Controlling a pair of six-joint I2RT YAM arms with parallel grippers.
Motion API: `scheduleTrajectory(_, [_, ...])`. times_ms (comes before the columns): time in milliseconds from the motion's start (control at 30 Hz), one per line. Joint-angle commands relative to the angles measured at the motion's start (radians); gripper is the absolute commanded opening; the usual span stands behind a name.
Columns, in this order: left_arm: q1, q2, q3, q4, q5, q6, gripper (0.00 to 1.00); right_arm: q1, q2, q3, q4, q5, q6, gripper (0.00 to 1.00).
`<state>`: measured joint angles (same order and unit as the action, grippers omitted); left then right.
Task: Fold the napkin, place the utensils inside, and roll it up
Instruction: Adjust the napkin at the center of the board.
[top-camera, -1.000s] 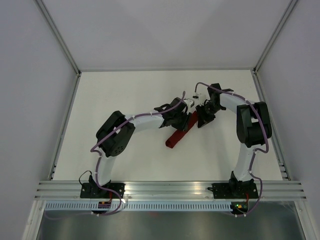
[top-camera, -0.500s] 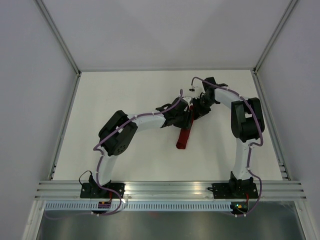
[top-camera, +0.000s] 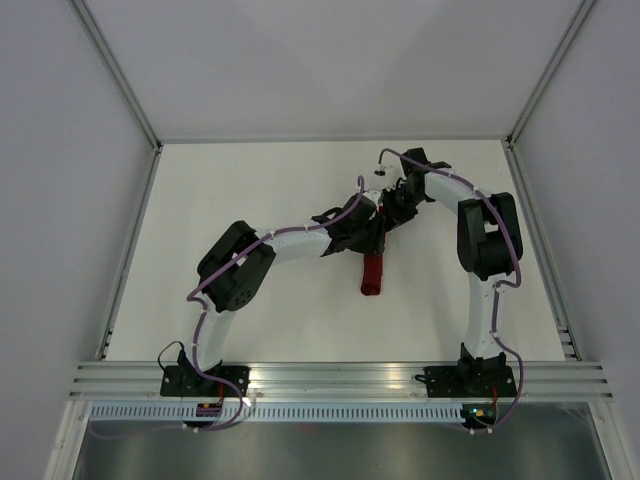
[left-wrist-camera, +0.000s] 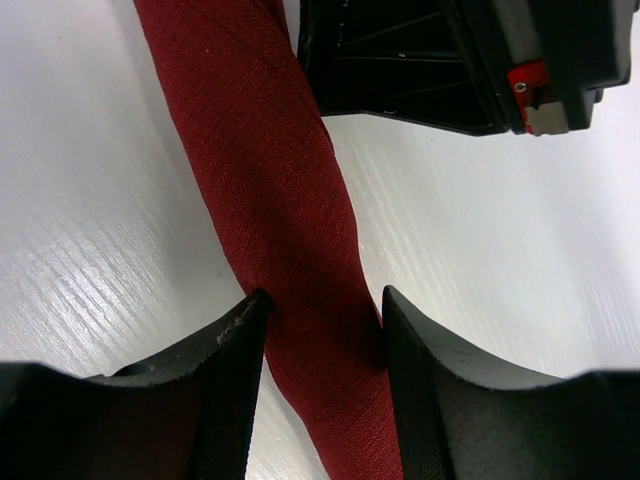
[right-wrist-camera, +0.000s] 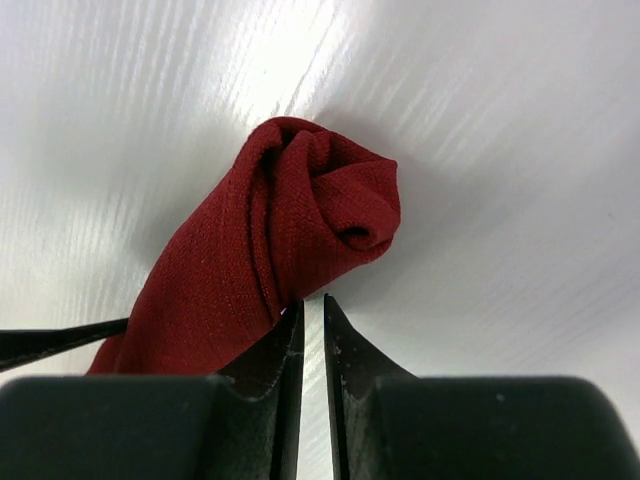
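Top view: both grippers sit close together over the middle of the table (top-camera: 250, 200). The left gripper (top-camera: 368, 232) is over the middle of the napkin (top-camera: 372, 274), which is rolled into 1 tight dark red tube. The near part of the tube runs out from under it toward the near table edge and ends free on the surface. The right gripper (top-camera: 393, 212) is just beside the left one, on its far-right side, at the tube's far end. Jaw state isn't readable from up here for either. Left wrist view: the tube (left-wrist-camera: 250, 150) passes straight between the 2 fingers (left-wrist-camera: 230, 390) and slants away up-left ahead of the tips. Cloth fills the gap and touches both inner faces; cannot tell whether it's clamping or only straddling. The right gripper's black body, with a red tab (left-wrist-camera: 525, 85), is ahead and right of the tips, just beside the roll. Right wrist view: the 2 fingers (right-wrist-camera: 350, 370) are nearly together, with only a thin slit showing bare white table, so it's effectively clenched on nothing. The napkin's rolled end (right-wrist-camera: 290, 230) lies just ahead of the tips and slightly left, with its spiral of folds facing the camera and its lower edge brushing the left fingertip. The roll lies flat on the table.
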<state>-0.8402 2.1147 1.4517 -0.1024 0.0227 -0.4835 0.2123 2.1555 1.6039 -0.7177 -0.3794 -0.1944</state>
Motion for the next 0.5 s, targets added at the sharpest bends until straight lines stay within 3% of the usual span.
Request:
scheduleTrajectory(0, [0.000, -0.018, 0.021, 0.030, -0.018, -0.052, 0.55, 0.019, 0.035, 0.047, 0.003, 0.042, 0.026, 0.18])
scheduleTrajectory(467, [0.018, -0.050, 0.022, 0.014, -0.056, -0.040, 0.60, 0.047, 0.044, 0.050, 0.029, 0.108, 0.052, 0.17])
